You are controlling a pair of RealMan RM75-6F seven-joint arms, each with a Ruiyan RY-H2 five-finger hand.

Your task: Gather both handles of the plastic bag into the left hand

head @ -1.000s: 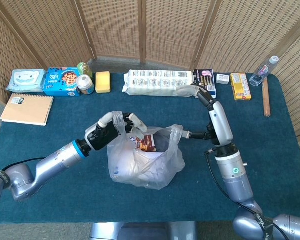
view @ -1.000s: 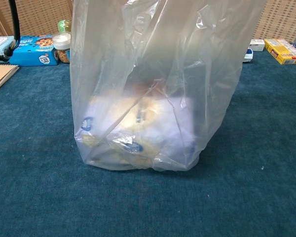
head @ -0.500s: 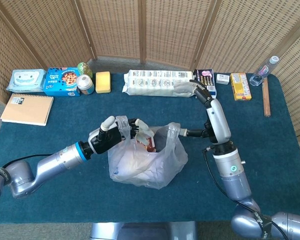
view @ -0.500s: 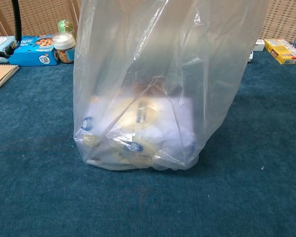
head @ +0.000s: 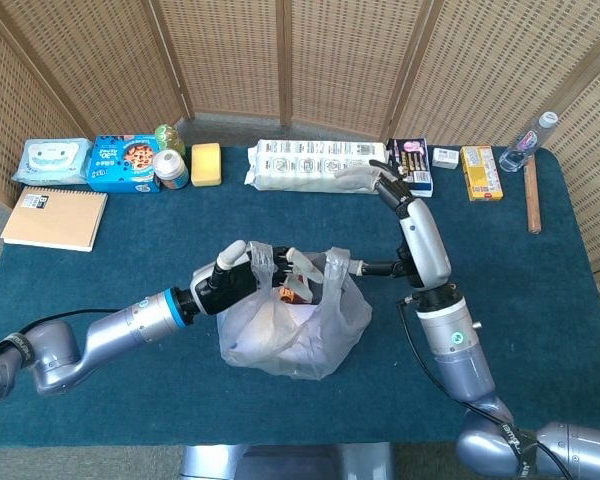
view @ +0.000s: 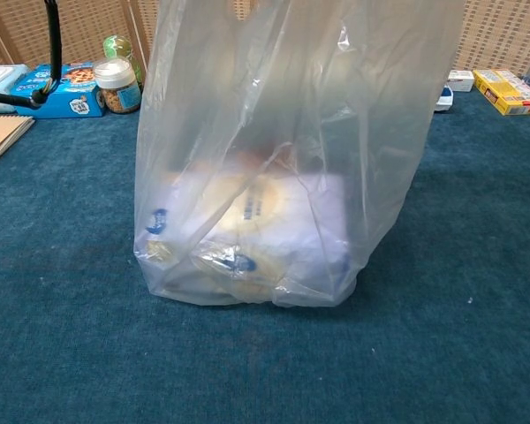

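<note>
- The plastic bag (head: 290,325) stands mid-table (head: 100,390), packaged goods inside.
- The left hand (head: 242,275) grips the bag's left handle (head: 258,256) above its mouth.
- The right handle (head: 335,264) is looped over the right hand's thumb.
- Farther back, the right hand (head: 365,178) hovers half-curled above a white package (head: 310,163).

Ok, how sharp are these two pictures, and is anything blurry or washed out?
Head view: evenly lit and sharp, soft shadows under the plastic bag and arms. Chest view: the bag fills the frame close up, its film hazy with pale glare, the contents blurred behind it; the blue tablecloth stays crisp.
</note>
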